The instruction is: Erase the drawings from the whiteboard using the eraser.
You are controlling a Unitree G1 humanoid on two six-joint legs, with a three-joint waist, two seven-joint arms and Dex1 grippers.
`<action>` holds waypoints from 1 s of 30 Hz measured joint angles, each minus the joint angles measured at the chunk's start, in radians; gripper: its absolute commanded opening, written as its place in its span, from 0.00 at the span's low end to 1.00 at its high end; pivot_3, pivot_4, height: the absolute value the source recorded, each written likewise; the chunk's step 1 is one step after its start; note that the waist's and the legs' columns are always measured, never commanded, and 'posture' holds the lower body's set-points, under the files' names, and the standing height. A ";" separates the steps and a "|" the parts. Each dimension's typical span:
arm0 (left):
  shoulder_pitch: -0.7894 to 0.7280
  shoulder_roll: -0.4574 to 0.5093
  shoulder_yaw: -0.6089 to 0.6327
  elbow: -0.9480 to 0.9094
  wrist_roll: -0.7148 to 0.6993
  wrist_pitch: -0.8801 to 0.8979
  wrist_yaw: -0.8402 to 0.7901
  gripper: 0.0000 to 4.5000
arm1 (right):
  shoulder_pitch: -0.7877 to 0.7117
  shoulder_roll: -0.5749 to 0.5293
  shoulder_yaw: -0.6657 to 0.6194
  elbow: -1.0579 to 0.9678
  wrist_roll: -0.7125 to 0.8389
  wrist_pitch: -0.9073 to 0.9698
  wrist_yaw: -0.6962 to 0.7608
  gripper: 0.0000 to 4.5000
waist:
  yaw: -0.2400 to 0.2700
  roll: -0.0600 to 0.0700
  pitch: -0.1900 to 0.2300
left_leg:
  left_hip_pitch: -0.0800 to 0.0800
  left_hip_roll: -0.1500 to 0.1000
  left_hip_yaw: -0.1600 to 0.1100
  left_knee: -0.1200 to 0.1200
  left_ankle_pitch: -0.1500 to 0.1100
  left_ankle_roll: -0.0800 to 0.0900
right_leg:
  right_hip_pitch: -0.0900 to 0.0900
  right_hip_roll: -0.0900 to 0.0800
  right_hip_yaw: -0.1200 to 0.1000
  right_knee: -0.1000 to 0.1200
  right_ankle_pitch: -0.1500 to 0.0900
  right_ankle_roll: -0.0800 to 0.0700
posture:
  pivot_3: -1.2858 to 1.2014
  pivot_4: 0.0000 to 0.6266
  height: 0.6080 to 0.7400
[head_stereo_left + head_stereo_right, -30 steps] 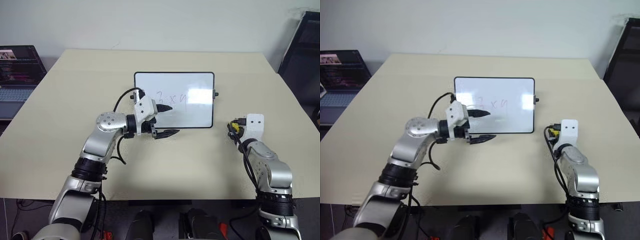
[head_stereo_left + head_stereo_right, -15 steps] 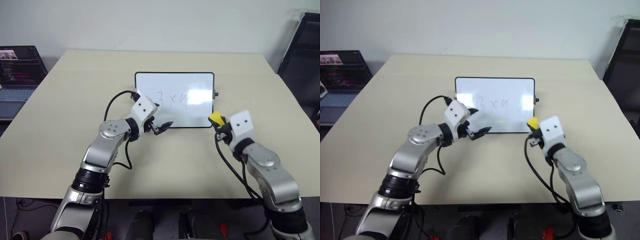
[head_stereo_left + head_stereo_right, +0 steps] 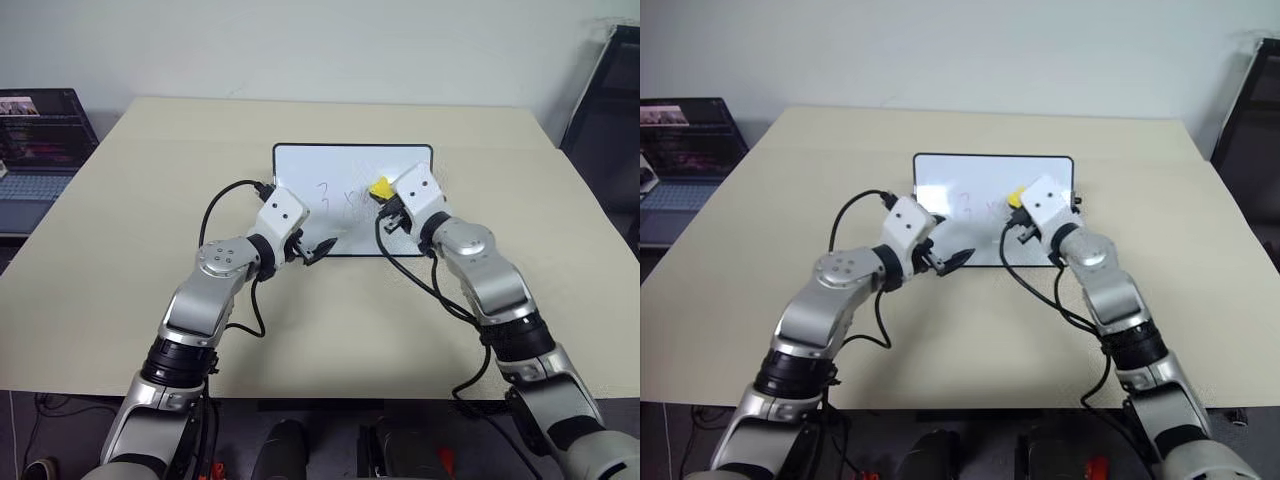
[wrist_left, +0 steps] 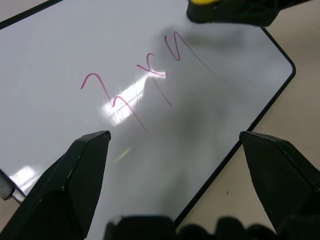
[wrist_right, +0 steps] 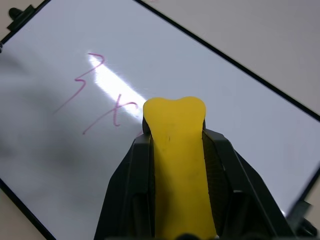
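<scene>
Bright even room light, white glare streak on the glossy whiteboard [image 4: 131, 95], soft arm shadows.

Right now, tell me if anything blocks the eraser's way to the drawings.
Nothing visible does. The right gripper holds the eraser over the whiteboard, beside the drawings. The left gripper is open at the board's near edge, off to the side of that path.

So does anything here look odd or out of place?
Nothing stands out. The whiteboard lies flat and square on the table, its drawings unsmudged, and the yellow eraser sits straight between the right gripper's jaws.
</scene>
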 measured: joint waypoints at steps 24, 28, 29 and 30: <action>0.038 0.022 -0.005 -0.118 -0.033 0.048 -0.038 1.00 | -0.069 -0.019 0.096 0.225 -0.185 -0.123 0.152 0.22 | -0.002 0.000 0.000 | 0.013 -0.001 0.003 0.001 0.000 0.000 | 0.006 0.000 0.002 0.011 0.000 0.000 | 0.52 0.24 1.00; 0.038 0.022 -0.005 -0.119 -0.037 0.048 -0.039 1.00 | -0.090 0.008 0.094 0.266 -0.208 -0.142 0.093 0.22 | -0.007 0.000 0.000 | 0.014 0.000 0.006 0.002 0.001 0.000 | 0.006 0.000 0.003 0.013 0.000 0.000 | 0.52 0.24 1.00; 0.038 0.022 -0.005 -0.119 -0.037 0.047 -0.040 1.00 | -0.104 0.013 0.088 0.283 -0.210 -0.147 0.074 0.22 | -0.008 0.000 0.000 | 0.014 0.000 0.007 0.002 0.002 0.000 | 0.005 0.000 0.003 0.013 0.000 0.000 | 0.52 0.24 1.00; 0.038 0.022 -0.005 -0.119 -0.038 0.047 -0.040 1.00 | -0.120 0.014 0.081 0.300 -0.211 -0.151 0.056 0.22 | -0.009 0.000 0.000 | 0.014 0.000 0.007 0.002 0.002 0.000 | 0.005 0.000 0.004 0.013 0.000 0.000 | 0.52 0.24 1.00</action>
